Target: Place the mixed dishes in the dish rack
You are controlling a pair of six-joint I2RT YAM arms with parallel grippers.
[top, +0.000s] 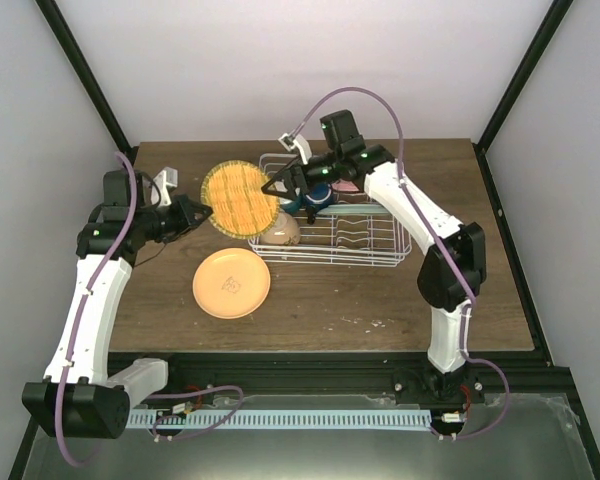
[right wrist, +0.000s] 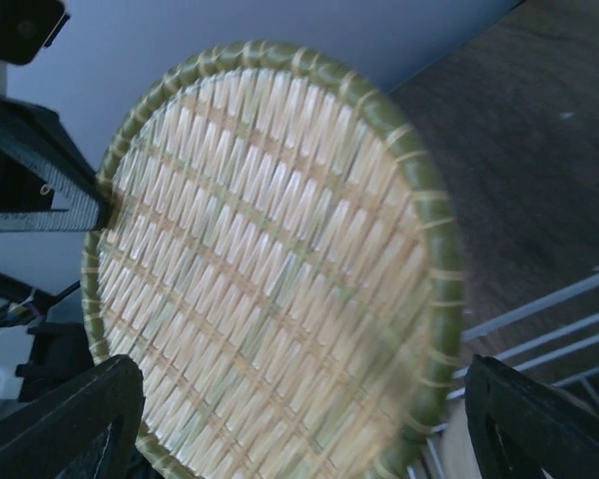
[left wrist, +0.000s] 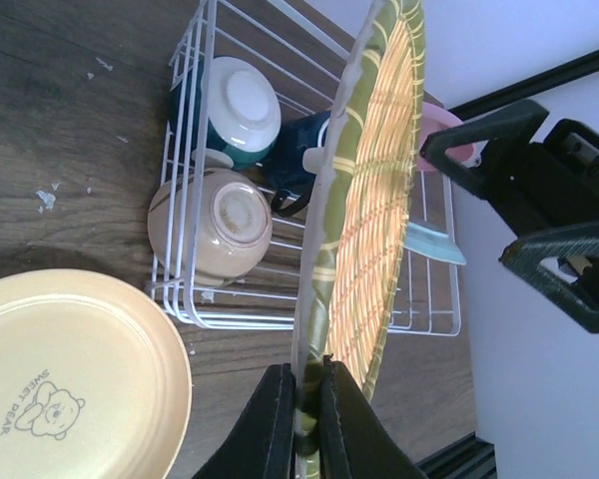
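At the dish rack's (top: 372, 241) left end, the left claw (top: 202, 212) is clamped on the rim of the woven tan-yellow plate (top: 240, 198), holding it tilted, face up. Over the rack, the right claw (top: 270, 187) faces that plate, jaws apart. A peach plate (top: 231, 283) lies on the tabletop (top: 400, 300) before the rack's left corner.

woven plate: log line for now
left gripper: shut on woven plate; right gripper: open near plate; dish rack: cream bowl, teal bowl, blue mug
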